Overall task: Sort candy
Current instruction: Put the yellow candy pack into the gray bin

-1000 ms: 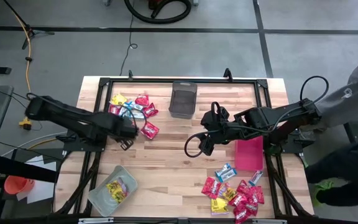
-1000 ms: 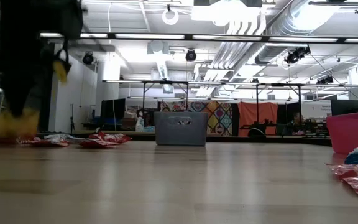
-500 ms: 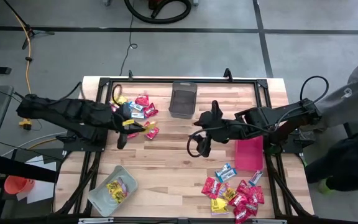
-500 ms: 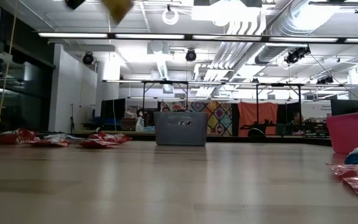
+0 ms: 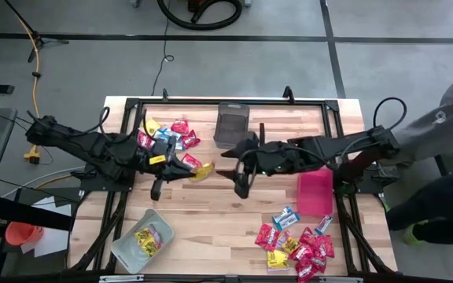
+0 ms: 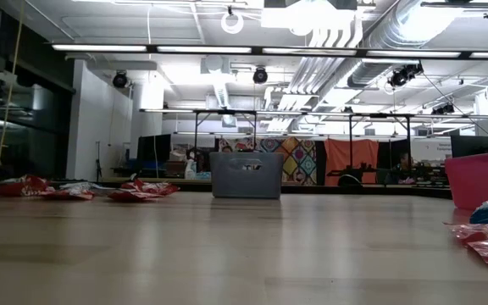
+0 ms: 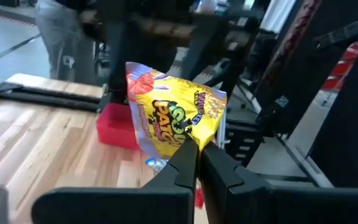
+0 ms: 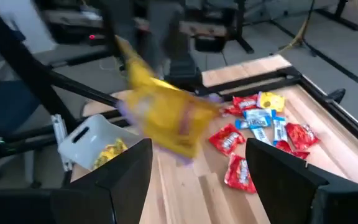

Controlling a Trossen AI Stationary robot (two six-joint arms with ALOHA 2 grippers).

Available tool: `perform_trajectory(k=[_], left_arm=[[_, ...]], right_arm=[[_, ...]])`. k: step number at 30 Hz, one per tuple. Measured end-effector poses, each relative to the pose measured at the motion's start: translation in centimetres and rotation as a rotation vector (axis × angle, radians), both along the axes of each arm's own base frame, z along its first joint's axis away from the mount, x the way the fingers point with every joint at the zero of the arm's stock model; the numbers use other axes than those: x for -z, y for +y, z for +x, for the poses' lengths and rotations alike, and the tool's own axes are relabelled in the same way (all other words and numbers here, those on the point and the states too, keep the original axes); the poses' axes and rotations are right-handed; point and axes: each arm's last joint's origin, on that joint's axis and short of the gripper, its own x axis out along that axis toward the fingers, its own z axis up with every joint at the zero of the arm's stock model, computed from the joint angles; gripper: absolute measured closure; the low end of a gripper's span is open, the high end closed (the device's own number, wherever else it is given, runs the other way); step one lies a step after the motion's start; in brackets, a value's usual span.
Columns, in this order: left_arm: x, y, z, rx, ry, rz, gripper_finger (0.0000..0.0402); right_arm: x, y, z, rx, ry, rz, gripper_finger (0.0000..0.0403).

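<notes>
Candy status: left gripper (image 5: 185, 168) is up off the table near centre, fingers (image 7: 185, 163) pinched tight on one yellow packet (image 5: 202, 170). Right gripper (image 5: 228, 172) sits at its 3 o'clock, facing it, just beside the packet, fingers (image 8: 288, 171) spread wide, nothing between them. Loose candy pile (image 5: 169, 135) lies at 12 o'clock from the left gripper; second pile (image 5: 299, 244) is at the table's 5 o'clock corner. Clear grey bin (image 5: 144, 240) at 7 o'clock holds a few packets. Dark mesh bin (image 5: 231, 124) at 12 o'clock of the table; red bin (image 5: 315, 194) at 3 o'clock.
</notes>
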Motion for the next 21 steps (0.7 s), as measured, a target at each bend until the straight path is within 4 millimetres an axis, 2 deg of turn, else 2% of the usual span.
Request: perform_trajectory(k=[7,14,21], left_arm=[[0.2,-0.3,0.4,0.008,0.005,0.017,0.0401],[0.1,-0.3,0.7,0.0,-0.025,0.03,0.0401],[0.2,-0.5,1.5,-0.015,-0.052,0.074,0.0401]], right_arm=[[0.0,0.1,1.5,-0.189,-0.071,0.095,0.0148],[0.0,0.1,1.6,-0.179,-0.077,0.098,0.0148],[0.9,0.1,2.5,-0.172,-0.065,0.097,0.0154]])
